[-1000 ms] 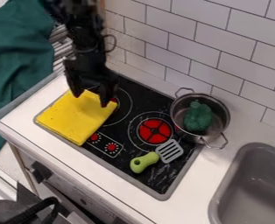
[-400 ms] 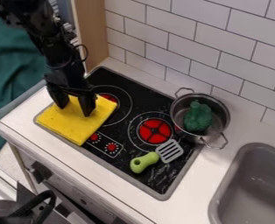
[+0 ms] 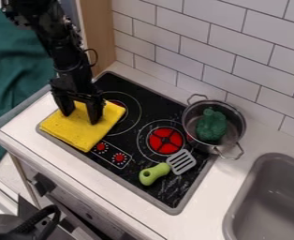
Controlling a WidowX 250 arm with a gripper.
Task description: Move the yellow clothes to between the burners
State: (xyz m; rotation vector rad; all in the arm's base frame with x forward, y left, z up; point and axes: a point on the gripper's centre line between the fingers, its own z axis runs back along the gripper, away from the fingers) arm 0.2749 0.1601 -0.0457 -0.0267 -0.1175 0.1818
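Gripper (image 3: 81, 119) is down at the yellow cloth (image 3: 87, 134), fingers well apart, tips at its upper face; no clear pinch on the fabric, can't tell if a fold is caught between them. Over the earlier frames it shifted from the cloth's burner-side end toward the stovetop's left edge as the camera sees it; since the last one it has barely moved, but the cloth has: near corner drawn in slightly from the stovetop's front edge, layers showing along the side toward the table's (image 3: 25, 119) left end.

Reads as contact made, grasp still to be confirmed; transport hasn't really begun. Cloth lies folded over the stovetop's (image 3: 184, 199) front-left corner, its far right corner overlapping the left burner (image 3: 132, 112); target is the black strip between that one and the right burner (image 3: 165, 140).

Next: close on a fold, check it holds, lift a little, carry right; likely failure is fingers skating over the top layer or dragging the stack open; flat fabric gives little to grip. Spatula (image 3: 168, 168) lies just beside the right burner, pot (image 3: 232, 123) behind it; worth keeping the cloth's trailing edge off both.
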